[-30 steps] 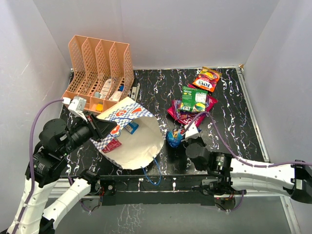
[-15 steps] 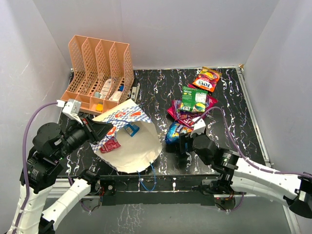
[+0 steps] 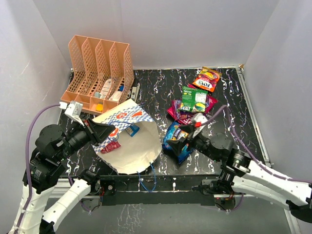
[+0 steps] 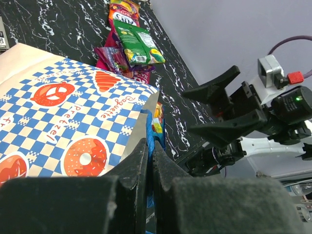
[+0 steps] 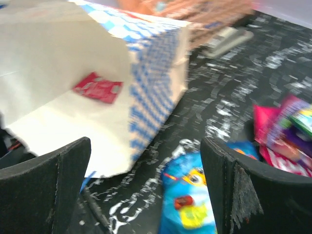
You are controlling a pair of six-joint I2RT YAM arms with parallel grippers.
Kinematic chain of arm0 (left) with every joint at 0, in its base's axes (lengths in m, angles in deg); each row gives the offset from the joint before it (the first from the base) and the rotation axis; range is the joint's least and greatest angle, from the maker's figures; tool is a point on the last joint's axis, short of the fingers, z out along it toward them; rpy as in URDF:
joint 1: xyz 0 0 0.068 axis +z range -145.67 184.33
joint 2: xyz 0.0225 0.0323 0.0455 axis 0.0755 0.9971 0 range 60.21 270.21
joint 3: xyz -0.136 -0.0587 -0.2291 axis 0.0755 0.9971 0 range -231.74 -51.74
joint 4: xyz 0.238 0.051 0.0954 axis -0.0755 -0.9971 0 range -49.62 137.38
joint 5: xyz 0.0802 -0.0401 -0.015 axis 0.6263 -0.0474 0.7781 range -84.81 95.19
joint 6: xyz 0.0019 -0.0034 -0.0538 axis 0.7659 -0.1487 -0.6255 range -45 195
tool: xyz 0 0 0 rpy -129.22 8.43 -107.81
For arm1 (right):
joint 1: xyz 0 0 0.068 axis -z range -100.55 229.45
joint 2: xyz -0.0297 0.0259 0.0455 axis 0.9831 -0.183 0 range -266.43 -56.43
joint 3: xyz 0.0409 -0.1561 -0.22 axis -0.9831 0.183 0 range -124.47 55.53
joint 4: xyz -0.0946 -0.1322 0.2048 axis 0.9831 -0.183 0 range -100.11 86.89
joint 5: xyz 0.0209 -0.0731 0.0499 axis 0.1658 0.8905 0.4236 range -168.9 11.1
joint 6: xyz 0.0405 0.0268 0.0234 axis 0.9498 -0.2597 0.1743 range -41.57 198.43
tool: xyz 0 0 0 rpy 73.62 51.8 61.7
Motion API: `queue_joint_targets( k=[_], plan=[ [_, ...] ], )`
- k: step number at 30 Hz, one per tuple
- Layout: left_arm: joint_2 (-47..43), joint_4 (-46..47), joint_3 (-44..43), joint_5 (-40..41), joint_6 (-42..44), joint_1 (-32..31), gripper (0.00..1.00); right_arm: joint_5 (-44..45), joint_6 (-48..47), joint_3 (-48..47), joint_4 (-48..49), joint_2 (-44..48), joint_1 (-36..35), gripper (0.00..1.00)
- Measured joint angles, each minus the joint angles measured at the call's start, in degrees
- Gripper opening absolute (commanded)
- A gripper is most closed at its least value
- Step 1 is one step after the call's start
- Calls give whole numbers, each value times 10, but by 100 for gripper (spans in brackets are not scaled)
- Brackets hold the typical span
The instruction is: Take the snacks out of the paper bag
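Tabletop [image 3: 161, 92]: paper bag [image 3: 139, 142] at near edge

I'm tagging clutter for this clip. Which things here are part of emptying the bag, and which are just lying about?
Part of the job: paper bag, held at its rim by the left gripper; red pouch inside it; blue pouch by the open right gripper; green pouch, orange-red pouch and magenta pouch, already out.
Just lying about: peach file rack; small bottles in its slots.

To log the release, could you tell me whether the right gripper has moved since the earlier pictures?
Yes. Against the unmoved green pouch, the right gripper has shifted up and to the left, towards the paper bag.
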Motion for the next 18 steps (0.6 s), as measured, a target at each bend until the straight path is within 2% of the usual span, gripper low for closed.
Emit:
queue_joint_targets(
  k=[5, 8, 13, 18],
  plan=[
    [-20, 0, 17, -3, -13, 0, 0, -183, -47, -5, 117, -138, -14, 98],
    [-22, 0, 18, -3, -17, 0, 0, -211, -76, -12, 197, -249, -85, 98],
    [-22, 1, 18, -7, -22, 0, 0, -135, -133, -15, 340, -389, -203, 98],
    [-19, 4, 18, -16, -26, 0, 0, 22, -191, -56, 479, -551, -208, 98]
  ],
)
